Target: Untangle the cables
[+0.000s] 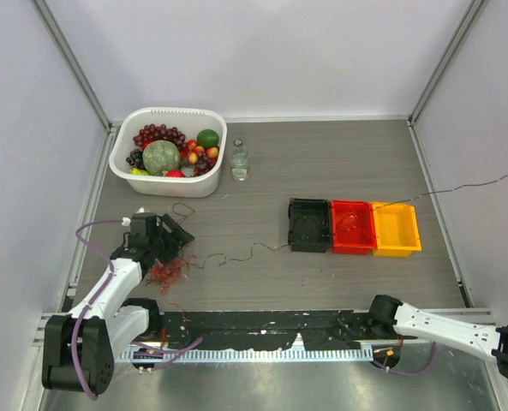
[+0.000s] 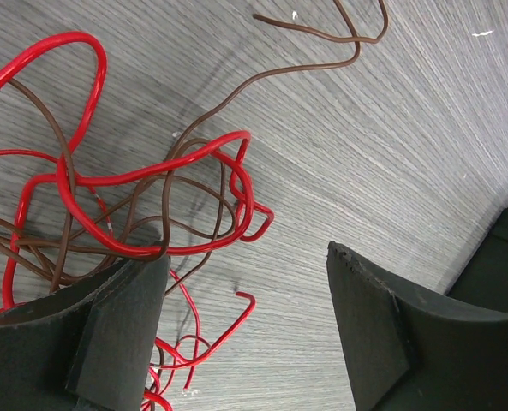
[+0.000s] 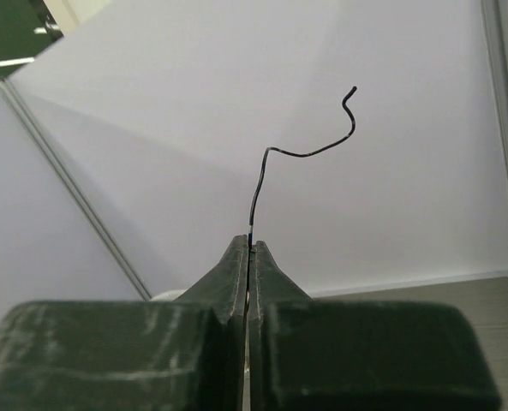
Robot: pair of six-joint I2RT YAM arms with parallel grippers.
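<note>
The left gripper (image 2: 245, 287) stands open at the edge of the cables (image 2: 151, 197), clumped at the near left of the table (image 1: 348, 163). The right gripper (image 3: 249, 246) pinches a thin dark wire (image 3: 275, 154). Separating strands looks underway; the next move calls for closing on one loop alone.

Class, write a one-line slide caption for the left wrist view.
Open left claw at tangled red and brown wires on a grey table.

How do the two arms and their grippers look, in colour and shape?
Both arms have white links between black joints: the left arm and the right arm. A lilac hose loops along the left one. The left gripper has broad black fingers; the right gripper tapers to a dark wedge.
</note>
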